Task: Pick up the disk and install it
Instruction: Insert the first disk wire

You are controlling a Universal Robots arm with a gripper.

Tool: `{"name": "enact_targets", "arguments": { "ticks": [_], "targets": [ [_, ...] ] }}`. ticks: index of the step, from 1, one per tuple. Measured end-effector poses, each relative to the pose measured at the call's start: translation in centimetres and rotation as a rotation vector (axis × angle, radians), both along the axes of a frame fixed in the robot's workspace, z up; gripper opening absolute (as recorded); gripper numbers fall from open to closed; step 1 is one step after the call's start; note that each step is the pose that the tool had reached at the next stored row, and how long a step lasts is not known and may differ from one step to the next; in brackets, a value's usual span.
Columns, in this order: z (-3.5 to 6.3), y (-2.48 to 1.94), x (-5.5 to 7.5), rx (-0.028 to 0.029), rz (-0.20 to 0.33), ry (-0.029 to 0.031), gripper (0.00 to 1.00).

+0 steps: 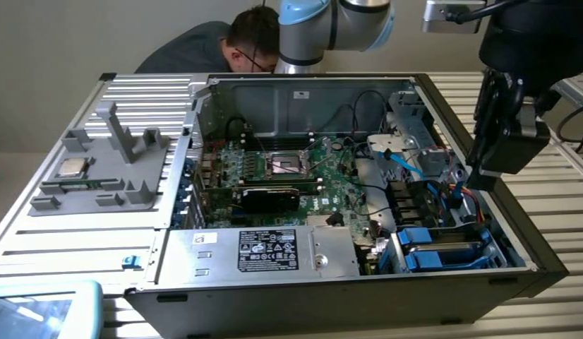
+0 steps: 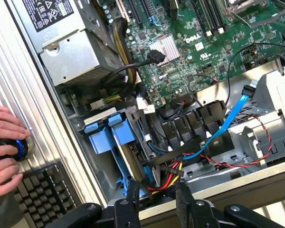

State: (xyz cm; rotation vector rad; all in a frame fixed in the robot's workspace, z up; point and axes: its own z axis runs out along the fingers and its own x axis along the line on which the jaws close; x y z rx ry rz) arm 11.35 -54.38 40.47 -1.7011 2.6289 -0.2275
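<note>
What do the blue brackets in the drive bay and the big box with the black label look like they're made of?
Blue brackets: likely moulded plastic, given the uniform bright colour, rounded shapes and soft satin sheen. Box with the black label: probably sheet metal, bare silver-grey, with folded edges and dull reflections.

Motherboard (image 1: 341, 185) green. Drive-bay brackets (image 1: 442, 251) bright blue, 4 o'clock of it. Supply box (image 1: 207, 254) silver, label (image 1: 266, 249) black with white print, 6 o'clock. Fixture (image 1: 103, 169) grey, 9 o'clock. Gripper (image 2: 157, 197) black.
</note>
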Motion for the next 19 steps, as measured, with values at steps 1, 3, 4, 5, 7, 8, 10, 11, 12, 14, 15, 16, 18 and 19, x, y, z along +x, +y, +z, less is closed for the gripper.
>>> {"name": "enact_targets", "arguments": {
  "ticks": [1,3,4,5,7,8,10,11,12,14,15,16,18,19],
  "targets": [
    [0.00,-0.24,0.0,0.0079,0.000,0.0005,0.44],
    [0.00,-0.72,0.0,0.0252,0.000,0.0021,0.44],
    [0.00,-0.91,0.0,0.0338,0.000,0.0030,0.44],
    [0.01,-1.08,0.0,0.0424,0.000,0.0039,0.44],
    [-0.01,-1.33,0.0,0.0610,0.000,0.0044,0.44],
    [0.01,-1.43,0.0,0.0691,0.001,0.0047,0.44],
    [0.00,-1.63,0.0,0.0817,0.002,0.0052,0.44],
    [0.01,-1.74,0.0,0.0845,0.003,0.0054,0.44],
    [0.00,-1.83,0.0,0.0857,0.004,0.0055,0.44],
    [0.00,-1.96,0.0,0.0854,0.009,0.0086,0.44],
    [-0.02,-2.09,0.1,0.0872,0.010,0.0096,0.44],
    [-0.02,-2.25,0.1,0.0901,0.009,0.0105,0.44],
    [-0.01,-2.58,0.2,0.0969,0.009,0.0143,0.44],
    [-0.02,-2.73,0.3,0.0997,0.009,0.0167,0.44]
  ]
}}
